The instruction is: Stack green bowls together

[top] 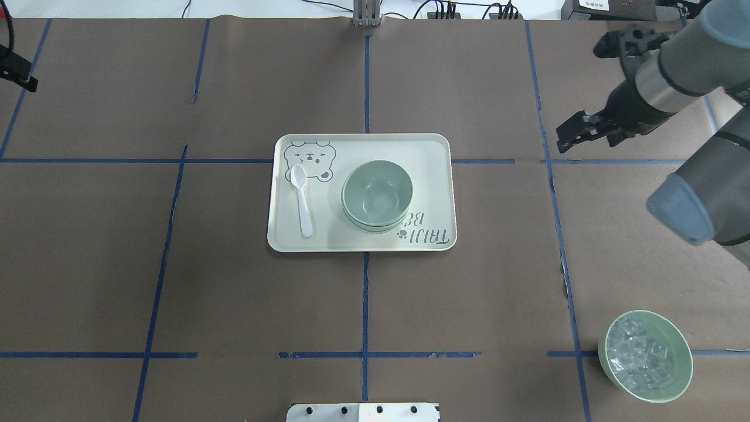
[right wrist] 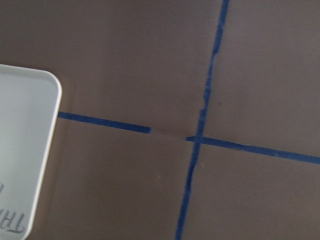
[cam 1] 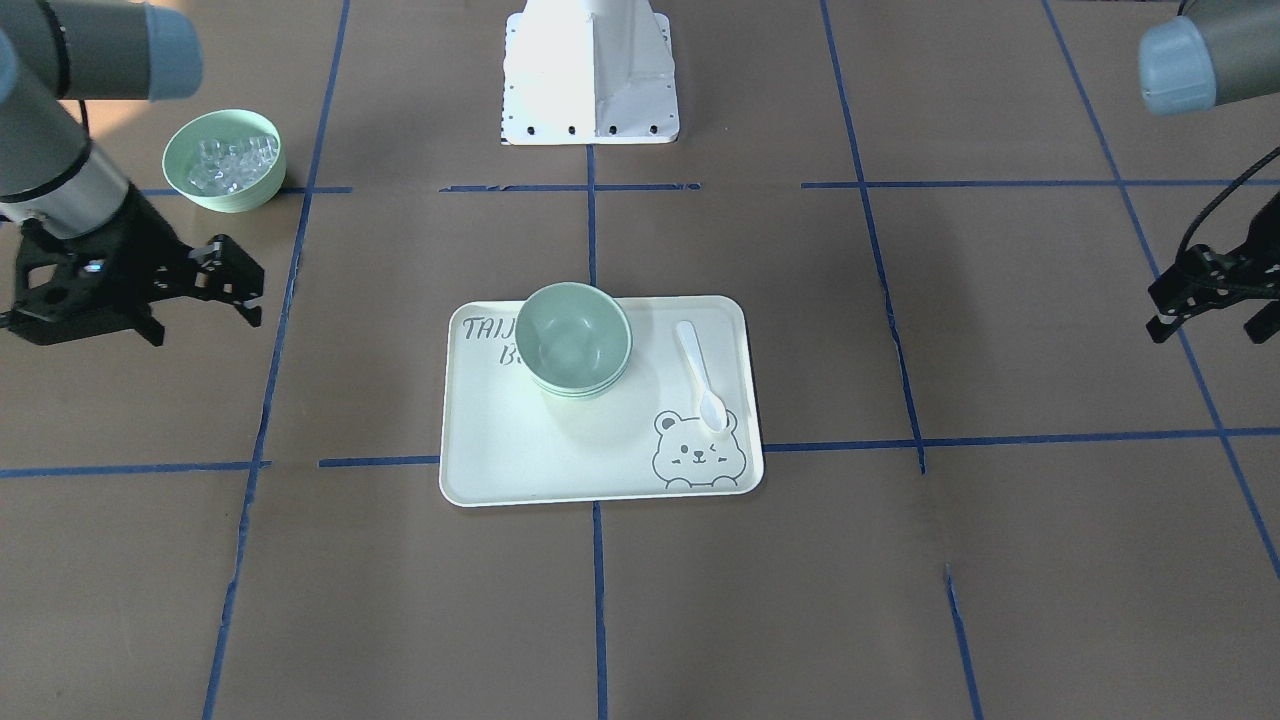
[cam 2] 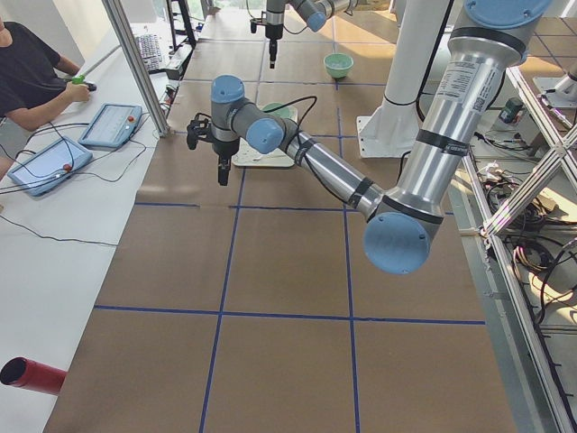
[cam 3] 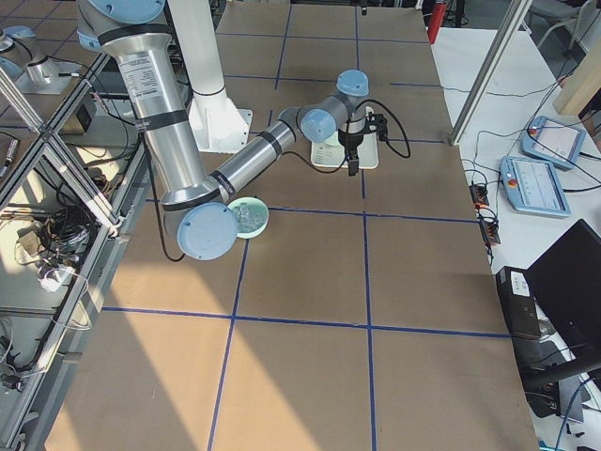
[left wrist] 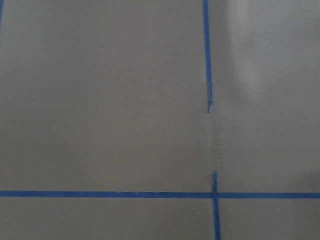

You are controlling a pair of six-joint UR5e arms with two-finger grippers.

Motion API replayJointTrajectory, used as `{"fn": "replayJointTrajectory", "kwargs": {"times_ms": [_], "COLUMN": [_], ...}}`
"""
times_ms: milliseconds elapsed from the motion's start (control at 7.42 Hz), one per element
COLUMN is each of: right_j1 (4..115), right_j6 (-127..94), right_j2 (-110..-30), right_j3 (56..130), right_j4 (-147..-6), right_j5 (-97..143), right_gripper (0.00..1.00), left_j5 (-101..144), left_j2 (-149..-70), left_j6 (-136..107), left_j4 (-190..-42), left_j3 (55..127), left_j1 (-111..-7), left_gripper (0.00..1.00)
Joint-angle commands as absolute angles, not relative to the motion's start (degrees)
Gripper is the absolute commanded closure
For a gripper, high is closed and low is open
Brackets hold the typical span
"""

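The green bowls (cam 1: 575, 340) sit nested in one stack on the pale bear-print tray (cam 1: 520, 460); the stack also shows in the overhead view (top: 377, 195). The top bowl is bare inside, and further rims show under it. My right gripper (cam 1: 200, 318) hangs open and empty over the table, well off the tray's side; it also shows in the overhead view (top: 586, 136). My left gripper (cam 1: 1210, 325) is open and empty far off the tray's other side, at the overhead view's left edge (top: 14, 64). Neither wrist view shows fingers.
A green bowl with clear cubes (top: 645, 356) stands near the robot's base on its right side. A white spoon (top: 302, 199) lies on the tray (top: 422, 152) beside the stack. The right wrist view shows a tray corner (right wrist: 30, 150). Blue tape lines cross the brown table cover.
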State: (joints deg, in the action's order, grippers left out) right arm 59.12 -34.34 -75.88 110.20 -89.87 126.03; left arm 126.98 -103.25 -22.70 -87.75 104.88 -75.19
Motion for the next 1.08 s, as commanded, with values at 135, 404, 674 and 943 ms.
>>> {"fn": "replayJointTrajectory", "kwargs": {"times_ms": [135, 404, 674, 943], "right_j1": [76.15, 85.65, 87.63, 89.63], "right_j6": [-6.49, 9.95, 10.38, 10.37], "right_j2": [-88.65, -89.64, -89.21, -89.39], "right_j3": [105.50, 94.28, 88.16, 88.33], "right_j4": [-89.91, -89.91, -89.74, -89.65], "right_j5": [133.30, 137.36, 138.08, 139.64], "right_gripper": [0.00, 0.00, 0.00, 0.00], "left_j5": [128.40, 132.17, 133.68, 133.51], "left_j2": [-95.73, -93.00, -90.71, -90.35], "left_j6": [0.73, 10.52, 10.63, 10.37], "left_j4": [-85.43, -85.52, -85.96, -85.61], "left_j3": [99.43, 94.76, 94.75, 94.66], "left_j1": [-84.61, -87.53, -87.71, -87.71], "left_gripper": [0.00, 0.00, 0.00, 0.00]}}
